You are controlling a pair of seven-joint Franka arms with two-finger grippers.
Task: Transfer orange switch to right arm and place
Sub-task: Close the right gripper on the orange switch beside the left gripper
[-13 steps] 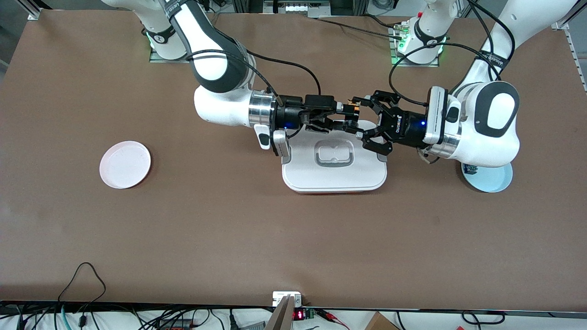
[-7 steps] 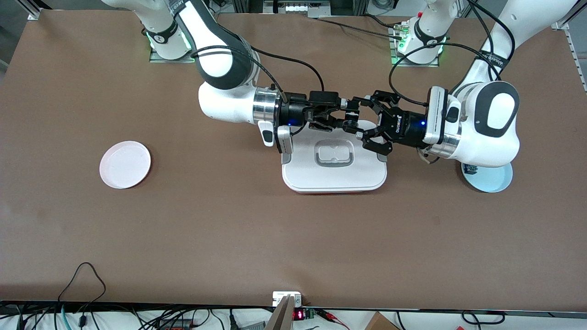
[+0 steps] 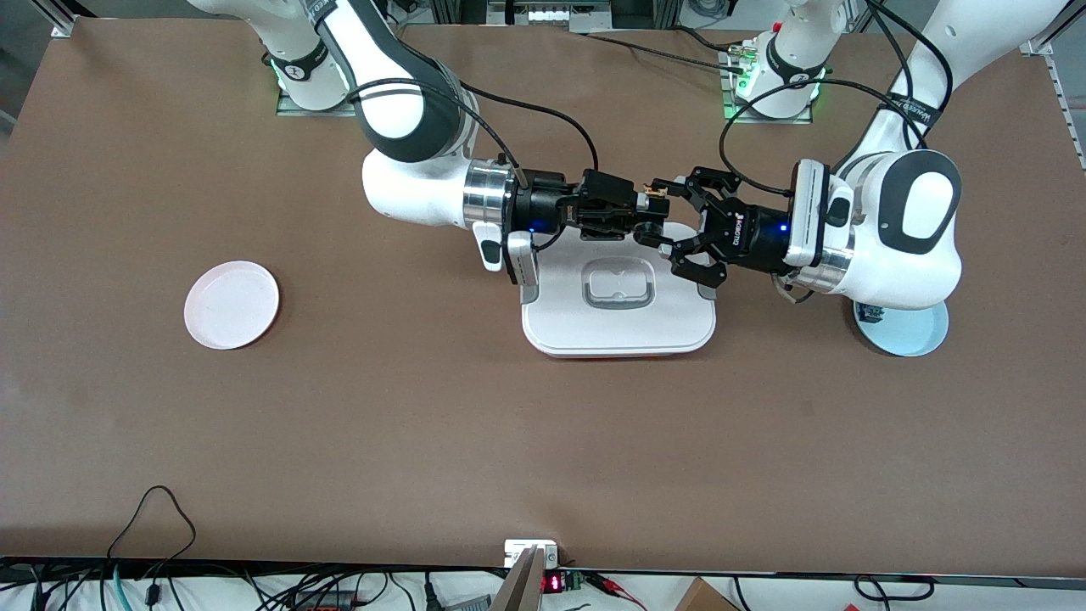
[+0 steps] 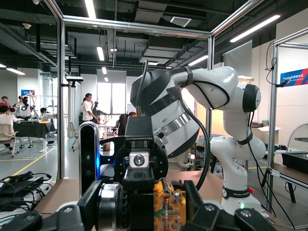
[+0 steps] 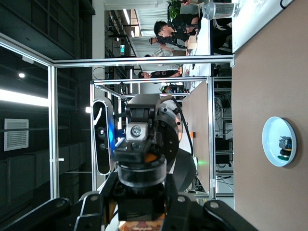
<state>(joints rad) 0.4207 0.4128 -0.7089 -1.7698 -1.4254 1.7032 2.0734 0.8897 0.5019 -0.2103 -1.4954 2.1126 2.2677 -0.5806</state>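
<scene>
1. Orange switch (image 3: 654,201) hung over the white box (image 3: 619,327), pinched by the left gripper (image 3: 663,210), with the right gripper (image 3: 642,206) still closing on it.
2. An early left release risked dropping it.
3. Pulling apart while both were clenched could have twisted it loose.

From the front you look steeply down on the whole table (image 3: 543,441), arm bases at twelve o'clock. Each wrist camera sits close on its own arm, looking level along its fingers straight at the other arm. All three views share the meeting grippers; the right wrist view appears turned sideways.
</scene>
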